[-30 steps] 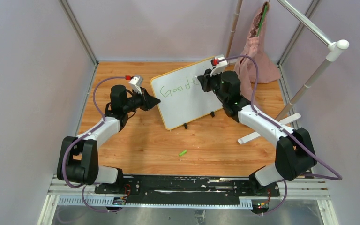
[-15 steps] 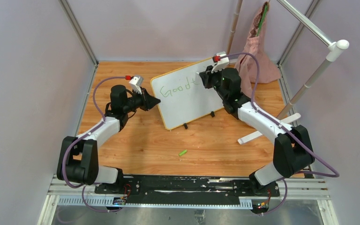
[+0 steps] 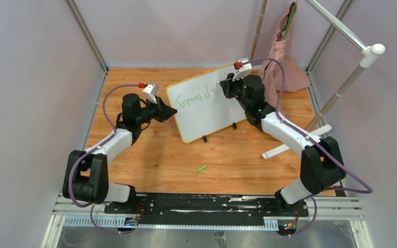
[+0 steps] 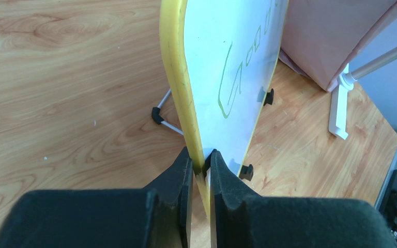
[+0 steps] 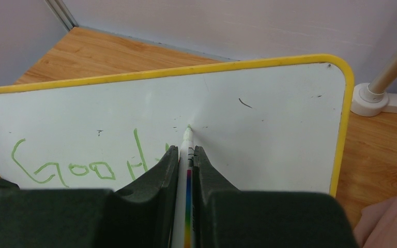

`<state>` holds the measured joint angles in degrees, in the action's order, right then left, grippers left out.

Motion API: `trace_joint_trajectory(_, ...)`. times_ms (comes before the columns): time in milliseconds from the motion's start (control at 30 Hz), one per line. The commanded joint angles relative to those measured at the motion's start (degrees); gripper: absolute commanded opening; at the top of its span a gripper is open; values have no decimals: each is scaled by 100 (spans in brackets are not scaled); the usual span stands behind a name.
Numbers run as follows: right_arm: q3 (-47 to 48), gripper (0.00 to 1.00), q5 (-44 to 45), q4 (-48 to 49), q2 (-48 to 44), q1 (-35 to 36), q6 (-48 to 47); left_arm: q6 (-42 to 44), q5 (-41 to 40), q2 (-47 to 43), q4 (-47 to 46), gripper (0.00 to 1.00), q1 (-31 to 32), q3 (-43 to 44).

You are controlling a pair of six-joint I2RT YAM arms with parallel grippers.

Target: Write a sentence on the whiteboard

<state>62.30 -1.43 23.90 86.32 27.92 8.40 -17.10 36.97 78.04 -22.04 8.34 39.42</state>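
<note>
Pen (image 5: pixel 187 137) pinched in the right hand (image 5: pixel 185 151) points at the whiteboard (image 5: pixel 269 119) right of the letters (image 5: pixel 67 168); left hand (image 4: pixel 200 157) clamps its edge.

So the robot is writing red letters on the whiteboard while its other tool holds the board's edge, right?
Nearly. The letters are green, not red. The right wrist view shows them on the whiteboard, with the marker tip at the board. The left tool does hold the board's yellow edge.
</note>
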Motion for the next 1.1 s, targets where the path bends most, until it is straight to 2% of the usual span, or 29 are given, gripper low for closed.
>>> trace_joint_trajectory(0, -133, 0, 90, -48, -31, -85, 139, 640, -603, -3, 227, 0, 1, 34)
trace_joint_trajectory(700, -955, 0, 135, 61, -397, -85, 228, 699, -630, -57, 288, 0, 67, 22)
trace_joint_trajectory(1067, -414, 0, 136, -65, -194, -85, 139, 743, -630, -66, 323, 0, 98, 22)
